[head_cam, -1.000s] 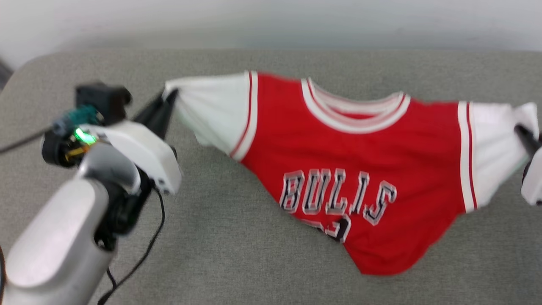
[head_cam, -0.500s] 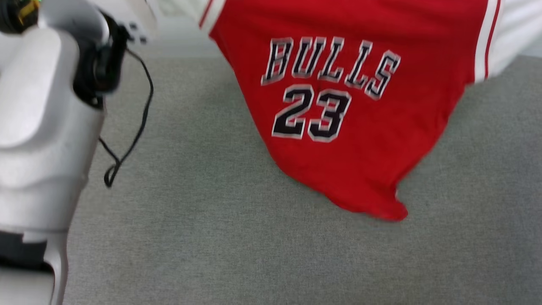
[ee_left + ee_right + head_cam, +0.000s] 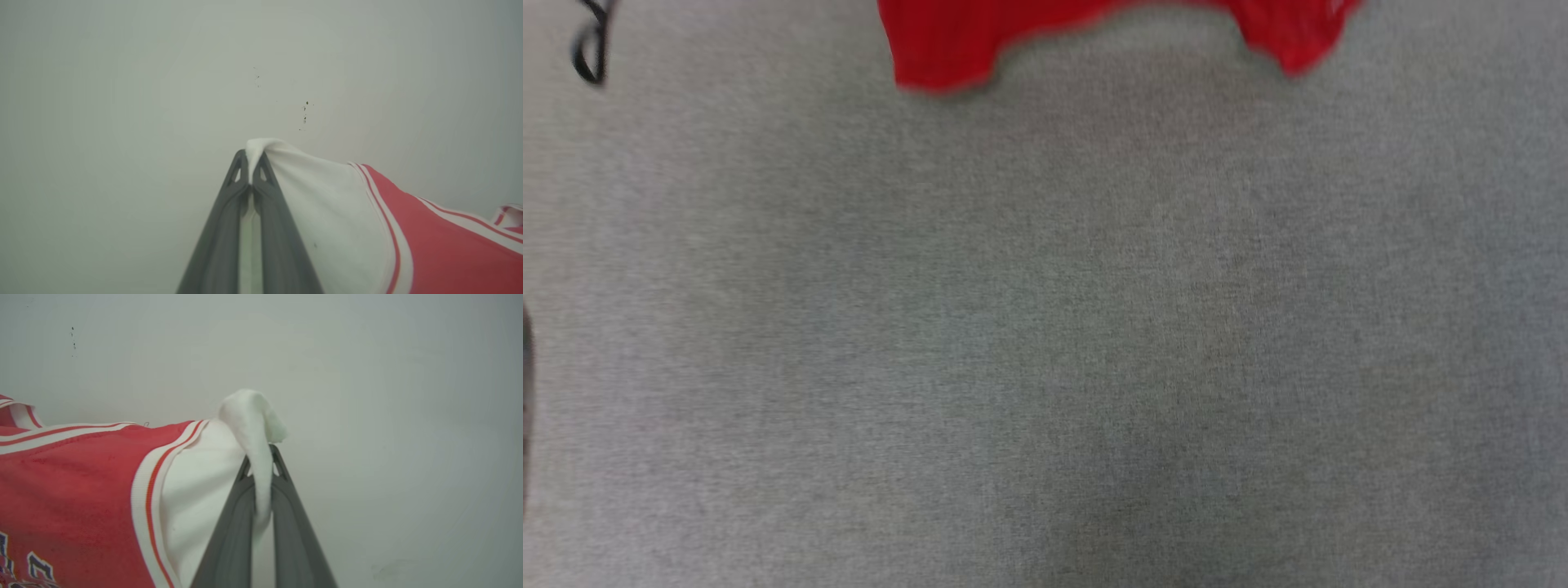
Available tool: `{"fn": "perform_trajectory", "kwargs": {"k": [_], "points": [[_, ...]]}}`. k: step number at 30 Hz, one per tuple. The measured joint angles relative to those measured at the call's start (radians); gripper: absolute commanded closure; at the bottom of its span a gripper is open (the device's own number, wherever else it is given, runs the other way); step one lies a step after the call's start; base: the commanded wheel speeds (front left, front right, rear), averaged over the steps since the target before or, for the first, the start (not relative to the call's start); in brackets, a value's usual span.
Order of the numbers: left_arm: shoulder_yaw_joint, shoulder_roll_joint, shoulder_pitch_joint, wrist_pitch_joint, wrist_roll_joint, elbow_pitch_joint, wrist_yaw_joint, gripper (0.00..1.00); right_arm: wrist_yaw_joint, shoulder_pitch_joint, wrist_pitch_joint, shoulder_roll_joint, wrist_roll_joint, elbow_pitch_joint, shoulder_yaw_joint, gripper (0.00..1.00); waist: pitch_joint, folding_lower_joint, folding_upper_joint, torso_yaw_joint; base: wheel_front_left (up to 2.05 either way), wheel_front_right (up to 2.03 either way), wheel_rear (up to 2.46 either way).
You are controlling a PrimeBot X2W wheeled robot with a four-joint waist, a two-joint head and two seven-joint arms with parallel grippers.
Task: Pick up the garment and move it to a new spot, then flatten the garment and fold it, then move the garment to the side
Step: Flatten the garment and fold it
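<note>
Garment hangs hem down, long axis sideways btwn left claw & right claw, both pinching it.

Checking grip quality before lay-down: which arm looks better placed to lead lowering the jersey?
Probably right: right end effector has sleeve bunched past its fingertips; left end effector pinches only a sleeve edge of the garment.
</note>
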Motion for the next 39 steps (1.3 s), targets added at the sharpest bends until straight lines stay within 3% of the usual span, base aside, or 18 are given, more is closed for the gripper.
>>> {"fn": "perform_trajectory", "kwargs": {"k": [10,22,30,39], "points": [[0.008,0.018,-0.160,-0.044,0.013,0.044,-0.028,1.00,0.000,-0.195,-0.096,0.020,-0.003,0.127,0.059,1.00,0.136,0.0000,0.0000,-0.038,0.00,0.00,0.00],[-0.002,-0.002,-0.115,-0.039,-0.026,0.128,-0.079,1.00,0.000,-0.200,-0.138,0.023,0.113,0.223,0.216,1.00,0.246,0.0000,0.0000,-0.023,0.00,0.00,0.00],[-0.013,-0.009,0.082,-0.039,-0.072,0.175,-0.140,1.00,0.000,-0.008,-0.147,-0.017,0.256,0.186,0.358,1.00,0.175,0.0000,0.0000,-0.011,0.00,0.00,0.00],[-0.032,-0.003,0.509,-0.084,-0.123,0.094,-0.165,1.00,0.000,0.408,-0.103,-0.124,0.391,0.014,0.414,1.00,0.005,-0.0002,0.0000,0.018,0.00,0.00,0.00]]}}
